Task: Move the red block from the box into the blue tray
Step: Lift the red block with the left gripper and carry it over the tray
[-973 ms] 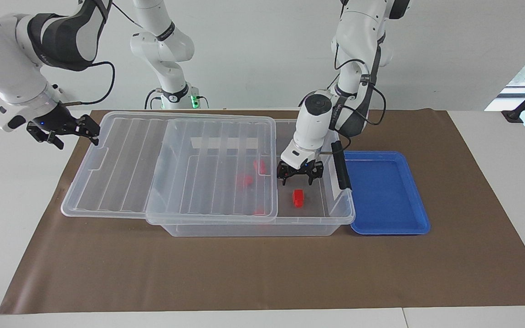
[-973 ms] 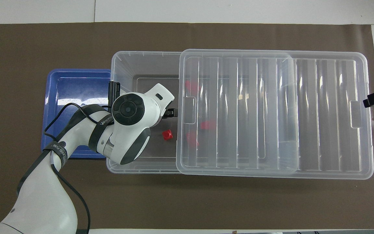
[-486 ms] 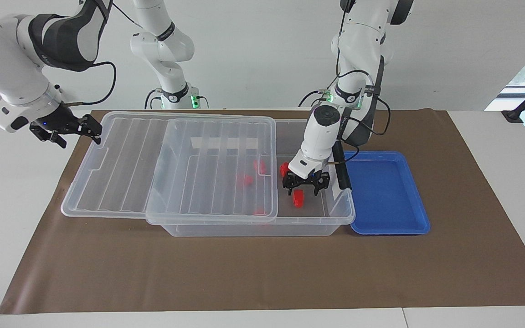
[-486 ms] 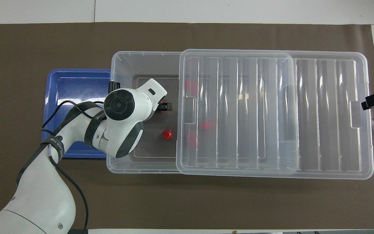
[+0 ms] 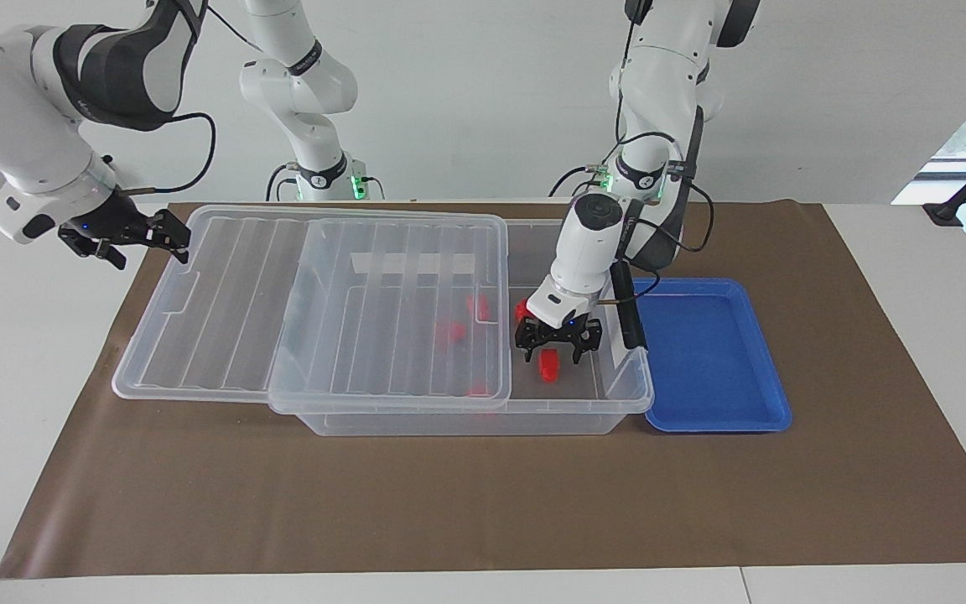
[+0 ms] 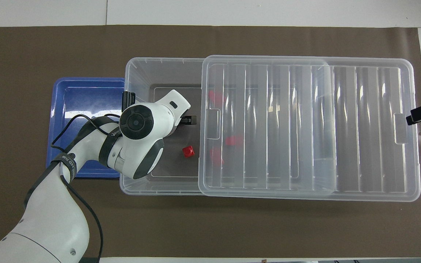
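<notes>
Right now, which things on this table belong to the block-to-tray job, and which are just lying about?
Part of the job:
- red block, loose in the box's uncovered end
- box
- blue tray, beside the box
- left gripper, open, down in the box over the red block

Just there:
- lid, slid partway off
- other red blocks under the lid
- brown mat
- right gripper, waiting by the lid's end
</notes>
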